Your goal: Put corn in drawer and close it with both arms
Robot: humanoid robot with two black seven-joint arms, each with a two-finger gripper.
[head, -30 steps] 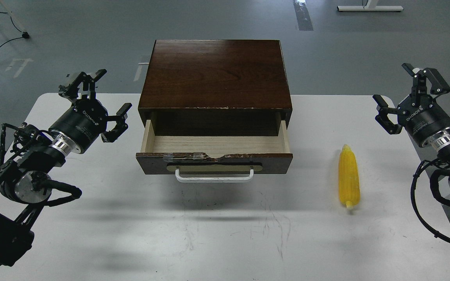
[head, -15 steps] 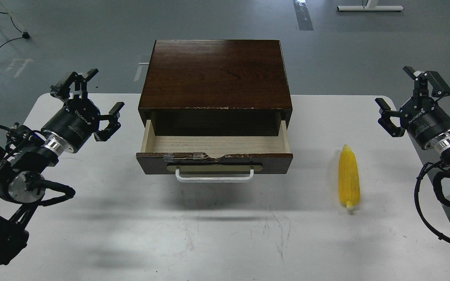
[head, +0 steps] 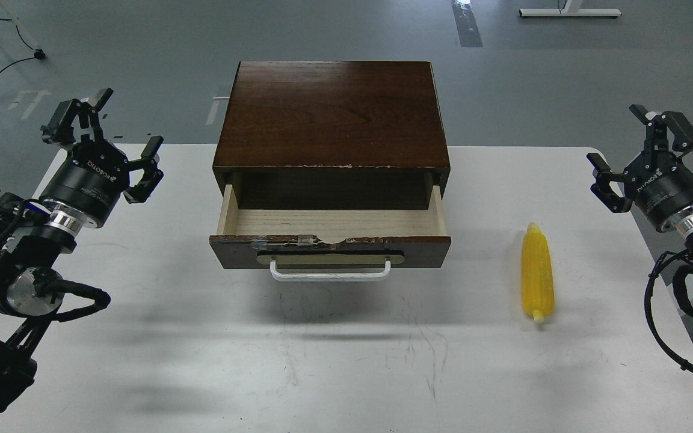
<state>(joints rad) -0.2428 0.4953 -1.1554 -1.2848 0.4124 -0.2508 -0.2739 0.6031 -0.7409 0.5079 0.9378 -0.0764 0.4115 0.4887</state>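
From the head view, both arms have drawn outward since a second ago: the black two-finger left gripper (head: 109, 141) now hangs over the white table's (head: 346, 361) left edge, further from the dark brown wooden drawer (head: 329, 243), and the black right gripper (head: 641, 150) has shifted slightly right. Both have jaws spread wide, holding nothing. The bright yellow tapered corn cob (head: 537, 273) lies unmoved on the table right of the pulled-out drawer, stub end nearest. "ROBOTIQ" is printed on both grippers.
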